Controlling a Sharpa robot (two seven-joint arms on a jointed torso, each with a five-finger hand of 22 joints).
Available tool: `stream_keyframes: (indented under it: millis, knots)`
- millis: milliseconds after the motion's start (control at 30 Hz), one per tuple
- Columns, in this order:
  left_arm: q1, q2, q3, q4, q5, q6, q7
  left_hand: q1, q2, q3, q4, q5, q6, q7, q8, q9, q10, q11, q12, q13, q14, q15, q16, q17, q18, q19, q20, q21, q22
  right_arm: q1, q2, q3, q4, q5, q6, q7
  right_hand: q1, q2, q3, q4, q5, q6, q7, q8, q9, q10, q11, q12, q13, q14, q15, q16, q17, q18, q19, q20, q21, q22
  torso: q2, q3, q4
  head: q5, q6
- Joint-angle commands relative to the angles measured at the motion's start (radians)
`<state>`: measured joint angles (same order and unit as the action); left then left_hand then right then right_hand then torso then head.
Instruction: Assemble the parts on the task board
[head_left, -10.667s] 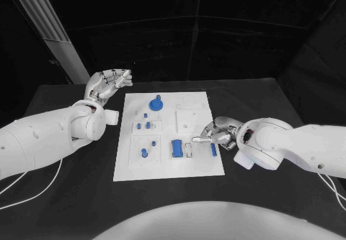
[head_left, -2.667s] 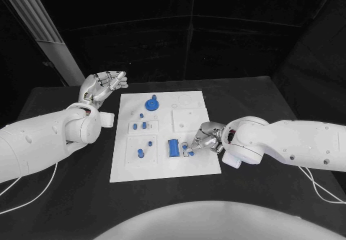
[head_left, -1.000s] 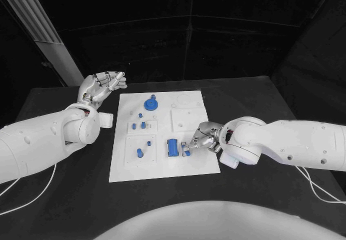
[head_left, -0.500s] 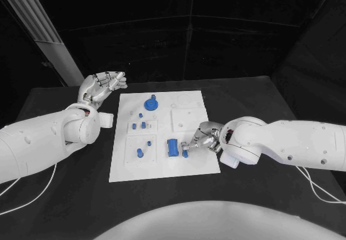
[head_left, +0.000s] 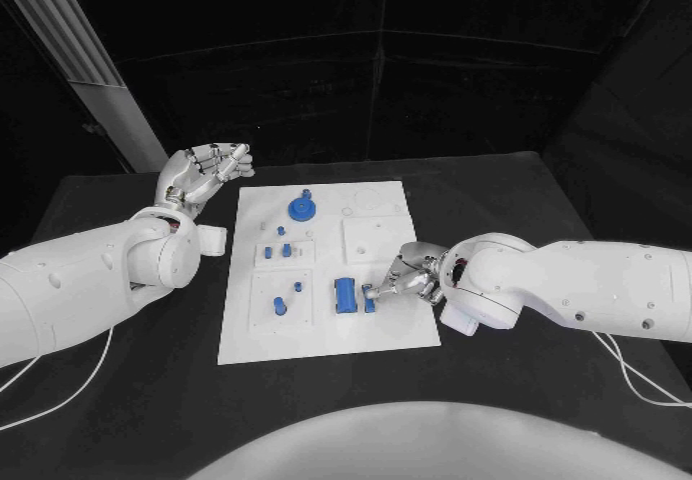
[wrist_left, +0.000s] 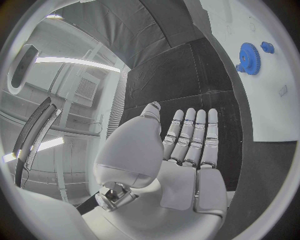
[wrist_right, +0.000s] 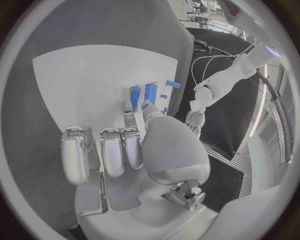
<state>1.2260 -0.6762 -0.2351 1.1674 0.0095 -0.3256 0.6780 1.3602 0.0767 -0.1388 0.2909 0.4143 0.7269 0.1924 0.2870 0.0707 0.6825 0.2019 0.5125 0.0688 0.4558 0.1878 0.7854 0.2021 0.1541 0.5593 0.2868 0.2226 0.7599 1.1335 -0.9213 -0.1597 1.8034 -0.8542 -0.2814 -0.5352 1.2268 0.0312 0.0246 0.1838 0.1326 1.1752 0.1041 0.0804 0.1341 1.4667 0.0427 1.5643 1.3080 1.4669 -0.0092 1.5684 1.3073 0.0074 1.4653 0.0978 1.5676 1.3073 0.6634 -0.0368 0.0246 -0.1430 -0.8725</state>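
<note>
1. Covering most of the head view, the black table (head_left: 130, 400) is cut off along the lower edge of the frame.
2. Lying at the centre of the frame, the white task board (head_left: 325, 335) is seen whole except for its right edge, where the right hand covers it.
3. At the upper left of the frame, just off the board's far left corner, the left hand (head_left: 202, 172) is raised above the table; it is seen empty, with its fingers (wrist_left: 190, 137) straight and side by side.
4. At the right of centre, the right hand (head_left: 408, 277) is lowered to the board, its fingertips beside a small blue part (head_left: 371, 303). Whether that part is pinched or only touched cannot be told, since the fingertips hide the contact.
5. A larger blue block (head_left: 348, 294) is seen just left of that part.
6. A blue gear (head_left: 302, 209) is seen near the board's top edge; smaller blue parts on the left half are too small to make out.
</note>
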Motion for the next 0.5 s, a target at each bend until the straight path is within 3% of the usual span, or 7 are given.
stream_keyframes:
  millis: [33,167,233,267,333,367,500]
  knots:
    - [0.001,0.001,0.000,0.000,-0.001,0.012,0.116,-0.001,0.010,-0.007,0.001,0.005,-0.002,0.045,0.005,-0.001,-0.006,-0.001,0.004,-0.002,-0.007,0.003,0.003,-0.001,0.001,0.001,0.000,-0.005,-0.001,0.001,-0.006,0.000,0.005,-0.031,-0.012,-0.010,-0.013,-0.004,-0.018,0.004,-0.019,0.046,-0.016,0.024,0.014,0.104,-0.014,0.006,0.263,0.104,-0.012,0.002,0.263,-0.007,0.106,-0.006,0.003,0.263,-0.001,0.0002,-0.0003,0.001,0.000]
    - [0.001,0.001,0.000,0.000,-0.001,0.013,0.116,-0.001,0.010,-0.007,0.001,0.005,-0.002,0.045,0.005,-0.001,-0.006,-0.001,0.004,-0.002,-0.007,0.003,0.003,-0.001,0.001,0.001,0.000,-0.005,-0.001,0.001,-0.016,0.000,0.012,-0.045,-0.008,-0.018,-0.014,-0.020,-0.065,0.019,-0.052,0.104,-0.055,0.101,0.083,0.104,-0.051,0.006,0.263,0.104,-0.047,0.002,0.263,-0.007,0.106,-0.037,0.003,0.263,-0.001,0.0006,-0.0011,0.001,0.000]
    - [0.001,0.001,0.000,-0.001,-0.001,0.013,0.116,-0.001,0.010,-0.007,0.001,0.005,-0.002,0.045,0.005,-0.001,-0.006,-0.001,0.004,-0.002,-0.007,0.003,0.003,-0.001,0.001,0.001,0.000,-0.005,-0.001,0.001,-0.021,0.000,0.014,-0.049,0.009,-0.025,-0.006,-0.020,-0.112,0.038,-0.075,0.060,-0.076,0.204,0.202,0.104,-0.084,0.006,0.263,0.104,-0.076,0.002,0.263,-0.007,0.106,-0.064,0.003,0.263,-0.002,0.0005,-0.0014,0.001,0.000]
    - [0.001,0.001,0.000,-0.001,-0.001,0.013,0.116,-0.001,0.010,-0.007,0.001,0.005,-0.002,0.045,0.005,-0.001,-0.006,-0.001,0.004,-0.002,-0.007,0.003,0.004,-0.002,0.001,0.001,0.000,-0.005,-0.001,0.001,-0.023,0.000,0.015,-0.051,0.021,-0.029,-0.017,-0.019,-0.122,0.048,-0.080,0.059,-0.075,0.227,0.225,0.104,-0.075,0.006,0.263,0.104,-0.074,0.002,0.263,-0.007,0.106,-0.067,0.003,0.263,-0.002,0.0004,-0.0012,0.000,0.000]
    - [0.000,0.001,0.000,-0.002,-0.001,0.014,0.115,-0.001,0.011,-0.009,0.001,0.005,-0.002,0.044,0.007,-0.001,-0.007,-0.001,0.006,-0.002,-0.008,0.003,0.006,-0.004,0.001,0.000,0.000,-0.005,-0.002,0.001,-0.027,0.000,0.018,-0.057,0.047,-0.038,-0.011,-0.012,-0.185,0.089,-0.079,-0.049,-0.102,0.422,0.446,0.104,-0.083,0.006,0.263,0.104,-0.087,0.002,0.263,-0.007,0.106,-0.071,0.003,0.263,-0.001,0.0005,-0.0011,-0.001,0.000]
    - [0.000,0.002,0.000,-0.002,-0.001,0.014,0.115,-0.001,0.011,-0.009,0.001,0.005,-0.002,0.044,0.007,-0.001,-0.007,-0.001,0.006,-0.002,-0.008,0.003,0.006,-0.004,0.001,0.000,0.000,-0.005,-0.002,0.001,-0.029,0.000,0.019,-0.062,0.065,-0.043,-0.019,0.003,-0.192,0.104,-0.083,-0.079,-0.086,0.444,0.477,0.104,-0.080,0.006,0.263,0.104,-0.084,0.002,0.263,-0.007,0.106,-0.079,0.003,0.263,-0.001,0.0003,-0.0009,-0.002,0.000]
    - [-0.001,0.002,0.000,-0.003,-0.001,0.015,0.115,-0.001,0.011,-0.009,0.001,0.005,-0.002,0.044,0.007,-0.001,-0.007,-0.001,0.006,-0.002,-0.008,0.003,0.006,-0.004,0.001,0.000,0.000,-0.005,-0.002,0.001,-0.026,0.000,0.020,-0.090,0.136,-0.061,-0.060,0.025,-0.233,0.103,-0.086,-0.124,-0.092,0.529,0.578,0.104,-0.089,0.006,0.263,0.104,-0.086,0.002,0.263,-0.007,0.106,-0.080,0.003,0.263,-0.001,0.0002,-0.0011,-0.004,0.000]
